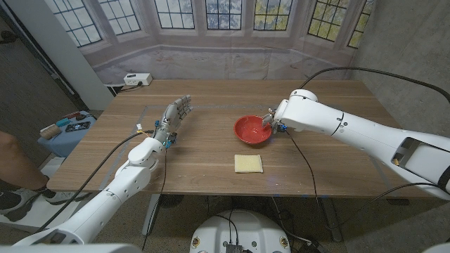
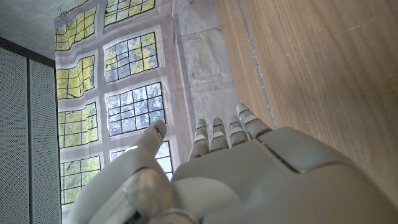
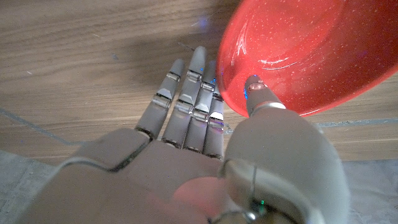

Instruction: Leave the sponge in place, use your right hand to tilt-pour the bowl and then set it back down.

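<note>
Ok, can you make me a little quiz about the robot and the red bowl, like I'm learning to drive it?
1. True or false: the sponge lies inside the bowl.
2. Which hand is at the bowl's rim? A) left hand B) right hand C) neither
3. Fill in: the left hand holds ____.

Key:
1. False. The sponge lies on the table, in front of the bowl.
2. B. The right hand has its thumb over the rim and its fingers beside the bowl.
3. Nothing; its fingers are raised and apart.
</note>
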Tool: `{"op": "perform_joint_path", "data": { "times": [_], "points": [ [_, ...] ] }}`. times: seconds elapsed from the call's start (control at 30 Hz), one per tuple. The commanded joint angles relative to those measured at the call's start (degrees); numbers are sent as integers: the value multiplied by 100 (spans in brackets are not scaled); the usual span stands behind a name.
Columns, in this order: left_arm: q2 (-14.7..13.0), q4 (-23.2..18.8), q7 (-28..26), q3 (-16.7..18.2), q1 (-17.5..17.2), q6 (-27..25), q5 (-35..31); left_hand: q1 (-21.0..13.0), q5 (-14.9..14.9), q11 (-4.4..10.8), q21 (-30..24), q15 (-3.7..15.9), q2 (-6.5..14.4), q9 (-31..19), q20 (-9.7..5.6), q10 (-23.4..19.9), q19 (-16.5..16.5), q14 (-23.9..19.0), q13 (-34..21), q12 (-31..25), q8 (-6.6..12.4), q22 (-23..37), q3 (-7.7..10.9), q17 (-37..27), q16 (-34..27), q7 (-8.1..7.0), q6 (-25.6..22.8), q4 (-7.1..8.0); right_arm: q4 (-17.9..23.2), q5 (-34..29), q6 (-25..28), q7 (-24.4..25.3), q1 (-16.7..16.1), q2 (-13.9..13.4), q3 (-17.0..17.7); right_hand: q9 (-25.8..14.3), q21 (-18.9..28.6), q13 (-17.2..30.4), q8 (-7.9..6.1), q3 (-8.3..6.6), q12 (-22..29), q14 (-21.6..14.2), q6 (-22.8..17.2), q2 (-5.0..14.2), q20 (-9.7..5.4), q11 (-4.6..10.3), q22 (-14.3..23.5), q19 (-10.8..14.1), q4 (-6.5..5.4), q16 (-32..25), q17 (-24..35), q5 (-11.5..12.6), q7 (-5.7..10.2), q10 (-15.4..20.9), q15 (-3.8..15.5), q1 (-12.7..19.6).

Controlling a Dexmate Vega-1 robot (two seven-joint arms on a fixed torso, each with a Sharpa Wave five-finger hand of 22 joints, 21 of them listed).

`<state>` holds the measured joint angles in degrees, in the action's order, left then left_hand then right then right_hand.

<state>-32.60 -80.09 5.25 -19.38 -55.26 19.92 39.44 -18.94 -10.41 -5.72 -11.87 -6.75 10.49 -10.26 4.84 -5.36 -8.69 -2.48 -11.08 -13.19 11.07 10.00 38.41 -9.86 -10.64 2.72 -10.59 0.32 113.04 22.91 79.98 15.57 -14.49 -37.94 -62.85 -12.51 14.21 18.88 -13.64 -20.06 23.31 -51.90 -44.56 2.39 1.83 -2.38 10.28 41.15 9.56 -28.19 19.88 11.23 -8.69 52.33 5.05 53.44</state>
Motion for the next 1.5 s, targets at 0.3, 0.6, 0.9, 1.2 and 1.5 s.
{"op": "perform_joint_path", "data": {
  "times": [0.3, 0.6, 0.9, 1.2, 1.5],
  "points": [
    [1, 32, 40, -6, -6, -9, 33, 2, -26, -5, 20, 0, -45, -35, 59, -119, -22, -121, -15, -67, 68, 20, 44, -13, -30, 30, -137, 27, -157, -182, 0, -13, 94, 138, -224, -73, 108, 185, -98, 8, 279, -358, -277, 26, -140, 169, 30, 282, 3, -123, 90, -11, 118, 286, 280, 194],
    [0, 52, 51, -7, 9, -23, 41, 12, -25, -7, 16, -2, -52, -38, 70, -180, -38, -175, -18, -80, 72, 20, 56, -11, -34, 34, -191, 32, -181, -396, -44, -90, 26, 158, -212, -103, 137, 276, -132, 4, 408, -453, -414, 35, -201, 232, 32, 375, -2, -137, 113, -12, 203, 391, 368, 256],
    [16, 109, 68, -22, 55, -49, 42, 13, -27, -1, 13, 1, -54, -41, 83, -234, -50, -206, -20, -92, 75, 21, 68, -7, -31, 32, -233, 28, -138, -613, -81, -52, -96, 150, -172, -155, 205, 423, -209, -38, 629, -705, -690, 47, -356, 418, 36, 568, 55, -211, 174, -2, 356, 593, 565, 479],
    [33, 184, 101, -47, 118, -82, 41, 11, -29, 15, 8, 0, -56, -43, 88, -265, -69, -248, -23, -94, 74, 22, 83, -3, -31, 38, -270, 21, -210, -793, -179, -54, -171, 170, -197, -214, 265, 560, -271, -79, 822, -886, -900, 74, -478, 578, 42, 718, 78, -301, 295, 2, 525, 755, 711, 762],
    [48, 221, 99, -62, 147, -102, 33, 7, -31, 22, 6, -6, -59, -45, 88, -295, -81, -279, -25, -95, 69, 22, 97, 0, -27, 39, -295, 10, -264, -1017, -280, 25, -311, 191, -197, -298, 349, 714, -370, -114, 1038, -1155, -1164, 75, -609, 756, 52, 896, 90, -370, 407, -5, 666, 958, 839, 1043]
  ]
}}
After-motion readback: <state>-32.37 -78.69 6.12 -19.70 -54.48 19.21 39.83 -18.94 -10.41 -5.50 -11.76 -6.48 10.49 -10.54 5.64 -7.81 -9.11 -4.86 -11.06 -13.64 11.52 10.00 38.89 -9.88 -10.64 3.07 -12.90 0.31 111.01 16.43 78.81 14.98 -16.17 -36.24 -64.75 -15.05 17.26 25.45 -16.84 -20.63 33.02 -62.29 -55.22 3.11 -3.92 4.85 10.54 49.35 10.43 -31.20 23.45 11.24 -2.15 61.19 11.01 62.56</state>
